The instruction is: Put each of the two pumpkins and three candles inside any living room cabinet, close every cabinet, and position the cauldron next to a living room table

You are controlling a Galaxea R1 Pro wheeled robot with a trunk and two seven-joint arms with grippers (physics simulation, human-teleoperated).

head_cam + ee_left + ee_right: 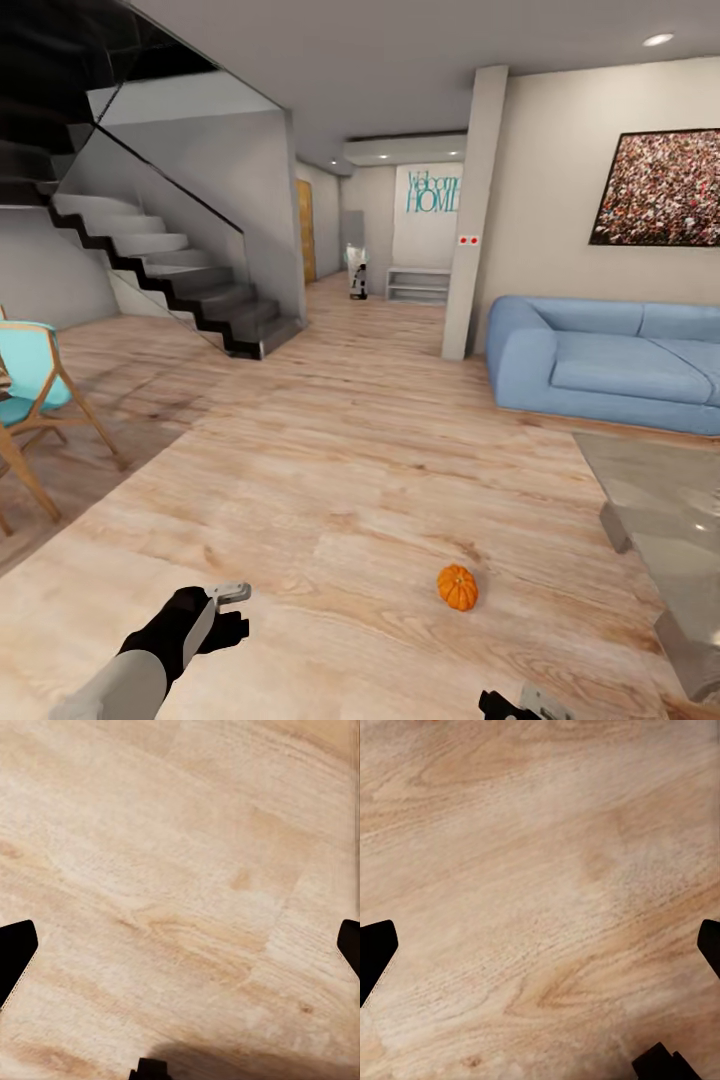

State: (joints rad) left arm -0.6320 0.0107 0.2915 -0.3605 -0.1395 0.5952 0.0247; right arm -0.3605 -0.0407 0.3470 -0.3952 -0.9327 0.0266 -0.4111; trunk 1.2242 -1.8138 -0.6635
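- Wood-grain plank floor (330, 470), pale tan with darker knots, matte; the grain runs diagonally in both wrist views.
- Pumpkin (457, 587): small, round, orange, ribbed, lying alone on the floor, ahead of the right arm and well apart from both grippers.
- Table (670, 520): glossy grey-beige glass top, rectangular, at right; its near corner lies right of the pumpkin with a strip of bare floor between.
- Blue sofa (610, 360) sits behind the table against the wall; staircase (170, 270) rises far left, with a teal chair (30, 385) on wooden legs at the left edge.
- Left gripper (232, 592): black fingers spread wide, nothing between them, over bare floor.
- Right gripper (540, 945): fingertips far apart at the frame edges, empty.
- Wide open floor runs forward toward the far hallway.
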